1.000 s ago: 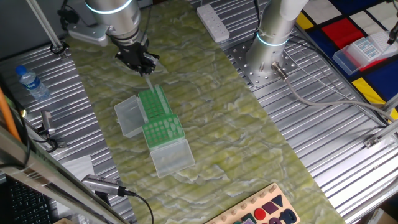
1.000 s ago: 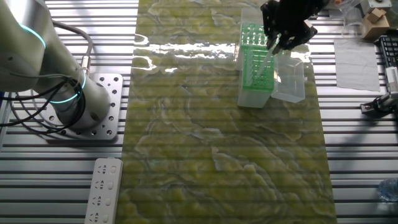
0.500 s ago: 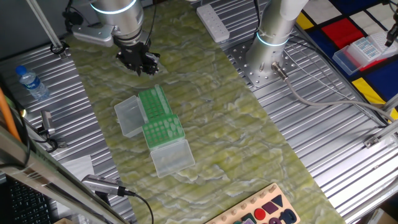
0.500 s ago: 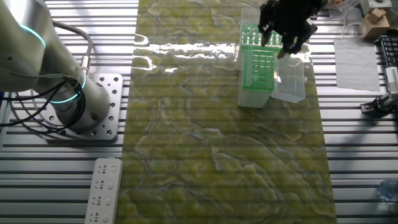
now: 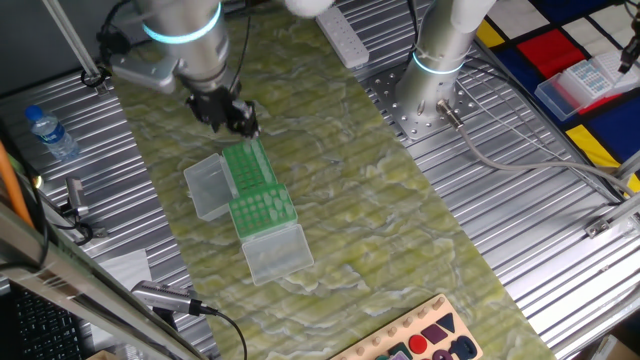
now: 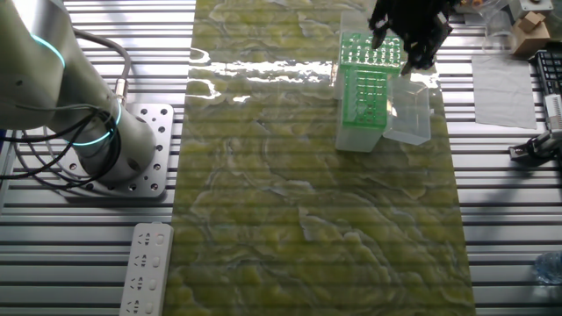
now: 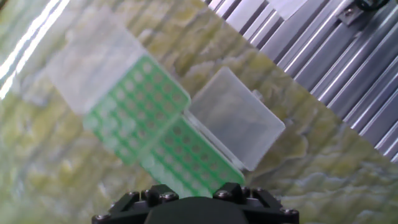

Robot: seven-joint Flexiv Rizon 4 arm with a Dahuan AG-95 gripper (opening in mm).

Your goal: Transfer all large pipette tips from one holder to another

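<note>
Two green racks (image 5: 255, 185) sit end to end on the yellow-green mat (image 5: 380, 220), each with a clear lid (image 5: 207, 187) folded open beside it. The tips (image 7: 134, 102) show as rows of pale dots in the green tops. From the hand view, both racks seem to have pale dots in many holes, but the picture is blurry, so I cannot tell which holes are full and which are bare. My guess is that a lot of the job is left to do.

The gripper (image 5: 232, 115) hangs well above the far end of the racks. It looks dark and bunched up in both fixed views (image 6: 408, 39). Its fingers are spread, and no tip is pinched between them.

One fixed view shows a water bottle (image 5: 48, 133) and a white power strip (image 5: 343, 35) away from the mat. The other fixed view shows the bottle at its edge. Only the hand view looks straight down on the holes.
</note>
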